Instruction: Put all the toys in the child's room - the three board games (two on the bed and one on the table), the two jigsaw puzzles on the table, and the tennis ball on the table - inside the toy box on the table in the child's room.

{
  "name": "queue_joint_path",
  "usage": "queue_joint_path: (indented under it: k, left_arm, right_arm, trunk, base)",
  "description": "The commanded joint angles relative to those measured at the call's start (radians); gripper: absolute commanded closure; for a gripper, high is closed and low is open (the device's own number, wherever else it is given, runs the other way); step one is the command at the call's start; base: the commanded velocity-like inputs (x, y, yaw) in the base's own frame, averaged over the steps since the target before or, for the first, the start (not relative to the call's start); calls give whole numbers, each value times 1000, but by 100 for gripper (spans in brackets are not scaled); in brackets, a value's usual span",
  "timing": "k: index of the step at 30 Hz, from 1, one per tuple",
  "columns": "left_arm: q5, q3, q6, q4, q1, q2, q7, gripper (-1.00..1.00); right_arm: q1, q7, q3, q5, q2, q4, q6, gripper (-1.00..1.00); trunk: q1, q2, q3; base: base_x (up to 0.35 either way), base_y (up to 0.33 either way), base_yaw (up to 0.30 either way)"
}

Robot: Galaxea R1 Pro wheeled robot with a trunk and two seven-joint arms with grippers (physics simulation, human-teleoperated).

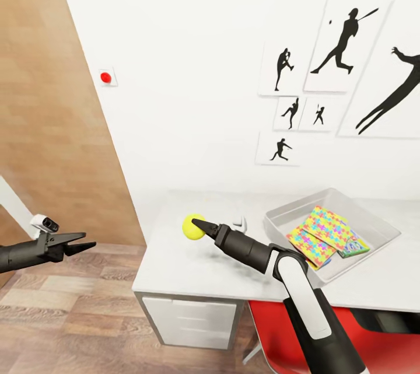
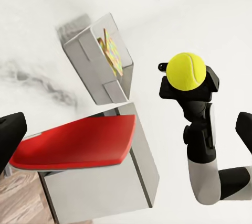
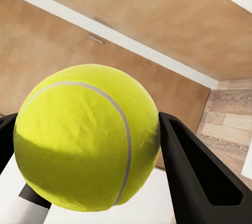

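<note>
Head view puts the right gripper (image 1: pixel 198 227) just left of centre in the lower half of the frame, its black fingers clamped on the tennis ball (image 1: pixel 193 226). The ball hangs above the left part of the table (image 1: pixel 175 263), whose white-grey top runs across the lower middle to the right edge. Further right on that top sits the toy box (image 1: pixel 279 228), a light grey tray with low sloping walls. Inside it lie the two jigsaw puzzles (image 1: pixel 322 231), one overlapping the other, with the edge of a blue and green printed box (image 1: pixel 357 247) showing at their right. A small white object (image 1: pixel 240 223) rests on the table between the ball and the toy box; what it is cannot be told. White drawers (image 1: pixel 189 321) sit under the table's left end, and a red chair (image 1: pixel 274 333) shows at the lower right, partly behind the right arm.

The left gripper (image 1: pixel 86 241) hovers at the lower left of the frame, over the wood-plank floor (image 1: pixel 76 315) and well apart from the table, its fingers slightly apart with nothing between them.

Framed black silhouettes of baseball players (image 1: pixel 344 41) hang in the upper right on the white wall, and a red button (image 1: pixel 105 77) sits on the wall at the upper left beside a wooden wardrobe door (image 1: pixel 46 129).

Right wrist view has the ball (image 3: pixel 86 137) large at centre, touching a black finger (image 3: pixel 199 182) on each side.
</note>
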Motion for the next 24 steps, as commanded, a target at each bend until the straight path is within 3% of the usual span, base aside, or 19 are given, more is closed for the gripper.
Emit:
queue_joint_path:
  k: [1, 24]
  left_arm:
    - [0, -1, 11, 0, -1, 0, -3, -100]
    - [-1, -2, 9, 0, -1, -1, -3, -100]
  right_arm:
    - [0, 4, -1, 3, 1, 0, 4, 100]
    - [0, 4, 0, 3, 1, 0, 3, 100]
  trunk:
    - [1, -2, 0]
    - [1, -2, 36]
  base:
    - [0, 0, 0]
    - [0, 0, 0]
